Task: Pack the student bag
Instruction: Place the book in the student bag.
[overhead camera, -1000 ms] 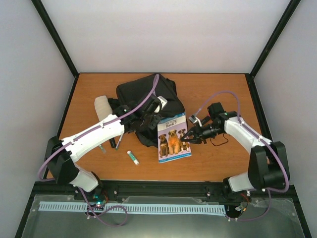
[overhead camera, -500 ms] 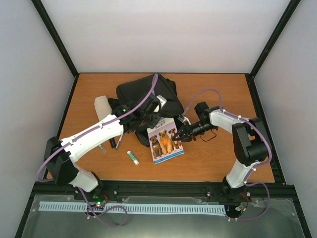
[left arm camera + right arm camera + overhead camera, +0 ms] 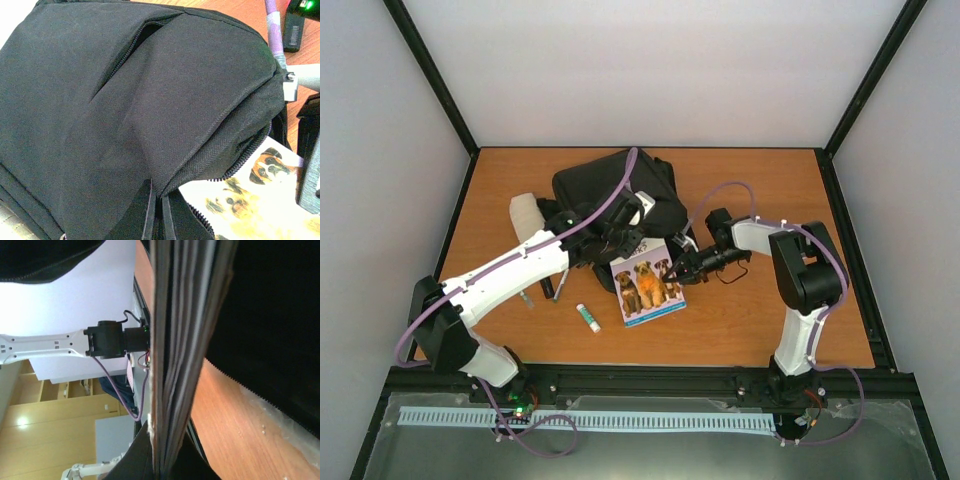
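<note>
The student bag (image 3: 615,188), black and soft, lies at the back middle of the table. My left gripper (image 3: 618,240) is shut on the fabric edge of its zip opening, lifting the flap (image 3: 200,110); the jaws (image 3: 157,212) pinch the cloth by the zip. A thin book with dogs on its cover (image 3: 646,284) lies tilted at the bag's front, its top edge at the opening. My right gripper (image 3: 677,270) is shut on the book's right edge. The right wrist view shows the pages edge-on (image 3: 185,340) between the jaws (image 3: 162,462), with the bag's dark inside (image 3: 270,310) beside them.
A glue stick (image 3: 588,317) and a black marker (image 3: 548,287) lie left of the book, near my left forearm. A beige roll (image 3: 525,213) sits left of the bag. A black cable loop (image 3: 732,276) rests by my right gripper.
My right gripper has slid the book left and toward the bag's opening, and the right arm has folded inward. The left gripper keeps hold of the flap in place.
</note>
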